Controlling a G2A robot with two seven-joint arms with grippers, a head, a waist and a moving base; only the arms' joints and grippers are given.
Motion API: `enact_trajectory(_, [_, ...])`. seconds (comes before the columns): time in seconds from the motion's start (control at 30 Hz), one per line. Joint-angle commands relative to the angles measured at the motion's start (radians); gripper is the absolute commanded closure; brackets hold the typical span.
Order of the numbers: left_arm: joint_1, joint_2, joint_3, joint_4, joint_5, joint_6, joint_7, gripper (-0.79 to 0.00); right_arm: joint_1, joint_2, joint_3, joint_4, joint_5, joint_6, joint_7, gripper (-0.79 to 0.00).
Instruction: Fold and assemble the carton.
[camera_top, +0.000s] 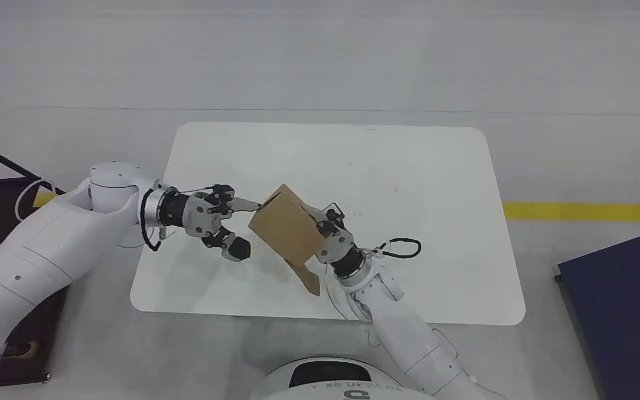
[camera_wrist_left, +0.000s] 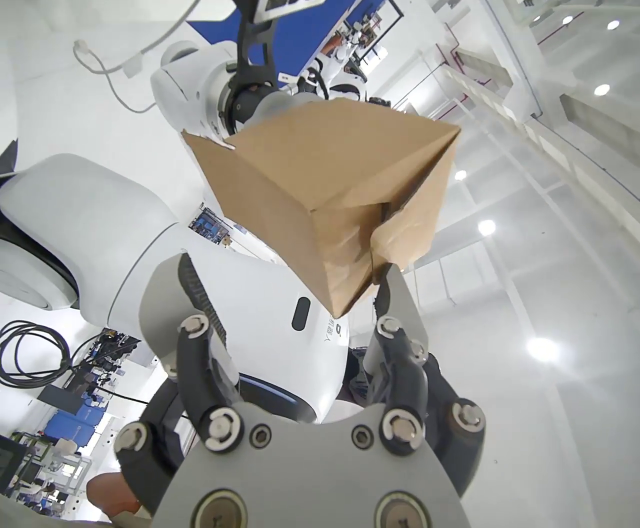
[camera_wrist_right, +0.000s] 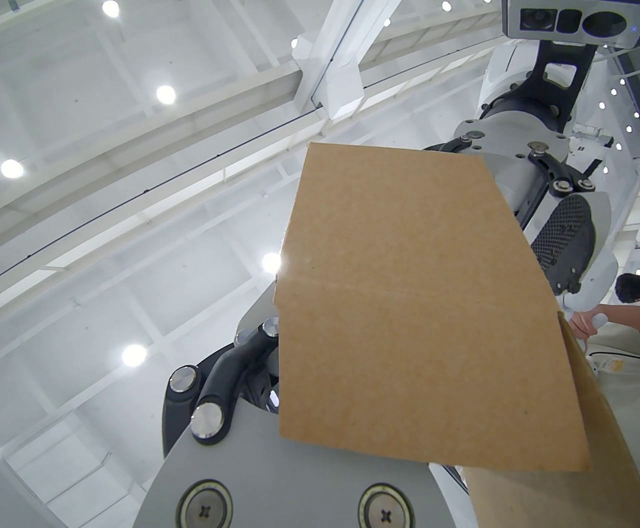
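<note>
Above the white table (camera_top: 440, 200) the half-folded carton (camera_top: 285, 225) hangs pinched in the right gripper (camera_top: 322, 232), the left gripper (camera_top: 247, 228) spread wide with one finger (camera_wrist_left: 395, 300) at a loose flap (camera_wrist_left: 400, 235), where too hard a push could twist it out of that lone pinch.

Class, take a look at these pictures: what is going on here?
The robot is assembling a brown carton above the white table. Its right tool holds the partly folded carton up, while the open left tool has one fingertip against a flap at the carton's end.
</note>
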Motion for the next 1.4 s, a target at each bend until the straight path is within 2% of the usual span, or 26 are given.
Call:
enact_trajectory(0.0, [-0.015,0.000,0.025,-0.004,-0.004,-0.001,-0.001,-0.603,0.002,-0.001,-0.002,0.002,0.002,0.000,0.003,0.000])
enact_trajectory(0.27, [-0.077,-0.009,0.110,-0.010,-0.012,-0.004,-0.004,-0.591,0.004,-0.002,-0.003,0.018,0.007,-0.011,0.016,0.000])
enact_trajectory(0.57, [-0.107,-0.024,0.159,-0.003,-0.023,-0.003,-0.002,-0.548,-0.006,-0.002,-0.003,0.023,0.008,-0.017,0.026,0.000])
enact_trajectory(0.73, [-0.115,-0.033,0.158,0.019,-0.011,0.000,0.001,-0.523,-0.014,-0.001,-0.002,0.018,0.005,-0.014,0.036,0.000])
enact_trajectory(1.17, [-0.080,-0.060,0.131,0.027,0.014,0.011,0.011,-0.443,-0.037,0.005,0.003,-0.007,-0.009,-0.011,0.040,0.000])
enact_trajectory(1.37, [-0.060,-0.067,0.107,0.024,0.022,0.013,0.014,-0.489,-0.044,0.007,0.005,-0.016,-0.013,-0.012,0.039,0.000])
